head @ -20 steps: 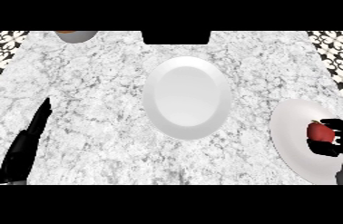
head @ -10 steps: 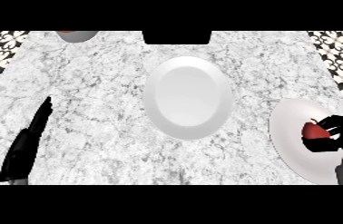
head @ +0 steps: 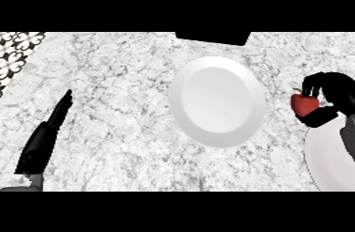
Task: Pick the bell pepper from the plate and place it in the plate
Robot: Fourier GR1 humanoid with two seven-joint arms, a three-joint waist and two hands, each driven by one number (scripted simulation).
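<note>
Bell pepper (head: 303, 104), red: gripped by curled right hand (head: 334, 87), between centre plate (head: 217, 102) and right-edge plate (head: 330, 161). Left hand (head: 42, 143): open, fingers straight.

At three o'clock the right hand (head: 335, 97) curls round the bell pepper (head: 303, 104) and hides its right side. The side plate (head: 324, 157) at four o'clock runs off the edge, partly behind the wrist. At twelve, a black shape (head: 212, 36) is cut off, unrecognisable.

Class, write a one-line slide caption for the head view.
Right robot hand grips a red bell pepper between the centre plate and the right-edge plate; left robot hand rests open at left.
</note>
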